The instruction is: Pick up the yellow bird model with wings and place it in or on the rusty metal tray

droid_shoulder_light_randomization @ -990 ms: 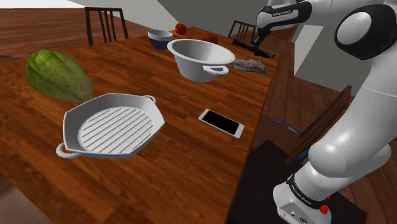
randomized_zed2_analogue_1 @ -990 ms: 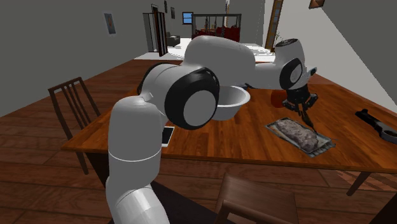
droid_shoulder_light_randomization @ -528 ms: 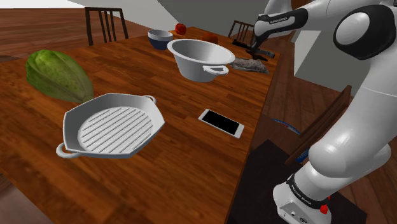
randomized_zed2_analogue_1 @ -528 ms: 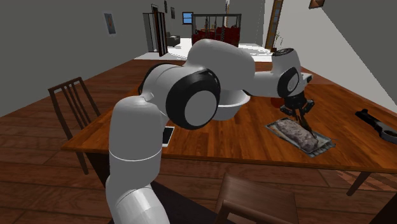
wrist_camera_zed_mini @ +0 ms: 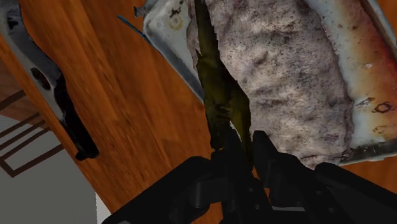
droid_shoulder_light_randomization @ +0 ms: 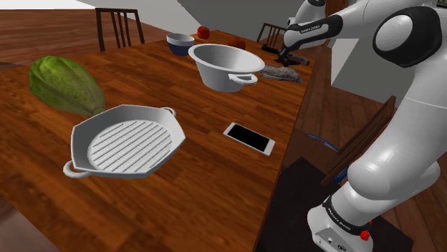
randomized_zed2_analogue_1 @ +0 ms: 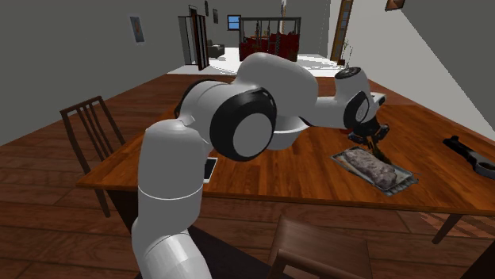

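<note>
Your black gripper's (wrist_camera_zed_mini: 242,151) jaws clamp the thin dull-yellow bird model (wrist_camera_zed_mini: 219,89) over the rusty metal tray (wrist_camera_zed_mini: 372,70); only lowering and release look left.

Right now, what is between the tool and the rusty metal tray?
In the wrist view: the dark yellow bird model, clasped by the black tool, over the rusty tray.
</note>
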Controlling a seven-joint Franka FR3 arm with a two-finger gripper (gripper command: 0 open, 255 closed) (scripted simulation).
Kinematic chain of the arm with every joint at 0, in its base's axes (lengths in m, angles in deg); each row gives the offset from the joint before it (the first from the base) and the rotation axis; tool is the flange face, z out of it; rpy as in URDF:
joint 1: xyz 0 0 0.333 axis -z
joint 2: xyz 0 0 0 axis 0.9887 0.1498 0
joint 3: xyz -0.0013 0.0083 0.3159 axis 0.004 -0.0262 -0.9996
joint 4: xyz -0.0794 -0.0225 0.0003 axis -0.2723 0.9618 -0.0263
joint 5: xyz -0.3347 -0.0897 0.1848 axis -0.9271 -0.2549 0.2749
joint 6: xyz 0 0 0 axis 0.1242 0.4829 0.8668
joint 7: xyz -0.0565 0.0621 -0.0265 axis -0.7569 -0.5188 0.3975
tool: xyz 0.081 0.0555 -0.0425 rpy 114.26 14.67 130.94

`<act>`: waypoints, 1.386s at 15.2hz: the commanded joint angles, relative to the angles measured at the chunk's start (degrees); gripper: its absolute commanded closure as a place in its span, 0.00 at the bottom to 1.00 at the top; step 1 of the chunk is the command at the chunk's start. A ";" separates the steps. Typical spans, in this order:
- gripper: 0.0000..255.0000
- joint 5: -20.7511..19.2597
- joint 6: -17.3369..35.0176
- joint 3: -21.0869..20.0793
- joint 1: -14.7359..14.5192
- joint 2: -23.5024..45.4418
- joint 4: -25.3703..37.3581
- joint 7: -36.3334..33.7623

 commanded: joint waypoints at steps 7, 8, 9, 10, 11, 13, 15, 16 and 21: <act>0.00 0.50 -5.18 0.60 0.51 0.93 0.34 0.59; 0.00 0.44 -5.27 0.60 0.46 0.71 0.19 0.53; 0.00 -0.09 -4.89 0.64 0.09 0.51 -0.49 -0.21; 0.00 -0.28 -6.05 0.58 -0.19 -1.02 -0.91 -0.33; 0.00 -0.47 -7.25 0.50 -0.47 -2.53 -1.26 -0.44; 0.00 -0.76 -9.49 0.32 -0.94 -5.11 -1.69 -0.63; 0.00 -0.77 -9.49 0.31 -0.93 -5.11 -1.70 -0.63; 0.00 -0.77 -9.49 0.31 -0.93 -5.11 -1.69 -0.63; 0.00 -0.77 -9.50 0.31 -0.93 -5.11 -1.69 -0.63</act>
